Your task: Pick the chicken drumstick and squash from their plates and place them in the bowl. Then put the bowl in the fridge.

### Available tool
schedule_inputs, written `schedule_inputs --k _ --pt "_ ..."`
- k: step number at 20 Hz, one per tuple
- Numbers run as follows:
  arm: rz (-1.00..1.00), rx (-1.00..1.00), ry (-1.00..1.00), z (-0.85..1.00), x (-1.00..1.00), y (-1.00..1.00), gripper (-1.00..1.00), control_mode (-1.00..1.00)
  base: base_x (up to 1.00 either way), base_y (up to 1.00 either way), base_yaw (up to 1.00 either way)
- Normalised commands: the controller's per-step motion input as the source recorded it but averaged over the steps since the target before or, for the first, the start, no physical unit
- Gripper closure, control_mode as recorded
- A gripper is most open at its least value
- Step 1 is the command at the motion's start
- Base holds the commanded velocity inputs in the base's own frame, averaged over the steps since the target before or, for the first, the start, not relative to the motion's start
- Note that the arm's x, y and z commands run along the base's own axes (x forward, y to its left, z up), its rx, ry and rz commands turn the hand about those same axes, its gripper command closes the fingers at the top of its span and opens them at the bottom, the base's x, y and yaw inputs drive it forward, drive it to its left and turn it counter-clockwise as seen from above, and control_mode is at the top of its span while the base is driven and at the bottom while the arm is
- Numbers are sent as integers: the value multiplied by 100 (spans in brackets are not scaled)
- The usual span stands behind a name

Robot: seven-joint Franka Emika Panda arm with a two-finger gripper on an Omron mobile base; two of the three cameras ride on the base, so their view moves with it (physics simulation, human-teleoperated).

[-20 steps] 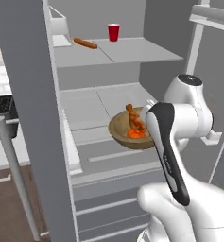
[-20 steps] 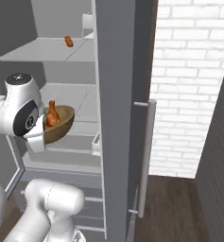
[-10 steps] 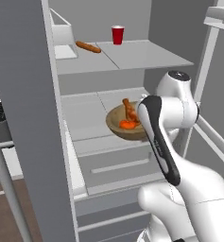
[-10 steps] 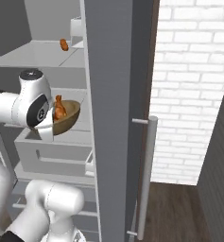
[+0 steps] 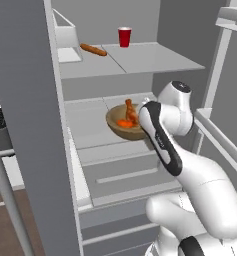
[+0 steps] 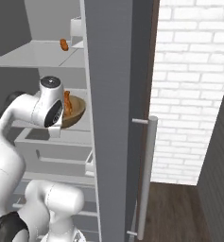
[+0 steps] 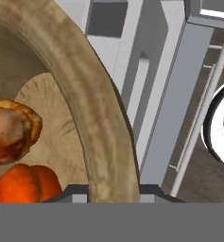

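The light-brown wooden bowl (image 5: pixel 119 131) hangs over the middle shelf (image 5: pixel 85 120) of the open grey fridge (image 5: pixel 25 100). Whether it touches the shelf I cannot tell. In it the golden-brown chicken drumstick (image 5: pixel 131 112) stands on end, with the orange-red squash (image 5: pixel 123 123) beside it. In the hand view my gripper (image 7: pixel 113 191) is shut on the bowl's thick rim (image 7: pixel 92 118), and the drumstick (image 7: pixel 9 130) and squash (image 7: pixel 23 182) lie inside at the left. From the right, the bowl (image 6: pixel 75 111) and drumstick (image 6: pixel 67 101) peek out past my arm. The plates are out of view.
On the upper shelf (image 5: pixel 140 57) lie a long brown sausage-like item (image 5: pixel 92 50) and a red cup (image 5: pixel 124 37). Drawers (image 5: pixel 125 172) sit below the bowl. The door rack (image 5: pixel 220 142) stands close on the right, and the door's bar handle (image 6: pixel 146 175) is further right.
The whole picture has shifted, so the base has driven. The bowl, still held with both foods in it, now sits deeper in over the middle shelf.
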Motion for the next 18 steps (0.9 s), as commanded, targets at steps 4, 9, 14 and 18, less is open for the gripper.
schedule_inputs --k 4,9,14,18 --pt "-1 26 -6 -39 35 4 100 -100 0 0 0" --pt "-2 0 0 -12 58 18 100 -100 0 0 0" --pt "-9 -14 0 -39 94 0 100 -100 0 0 0" --pt "-10 -3 0 -45 79 0 100 -100 0 0 0"
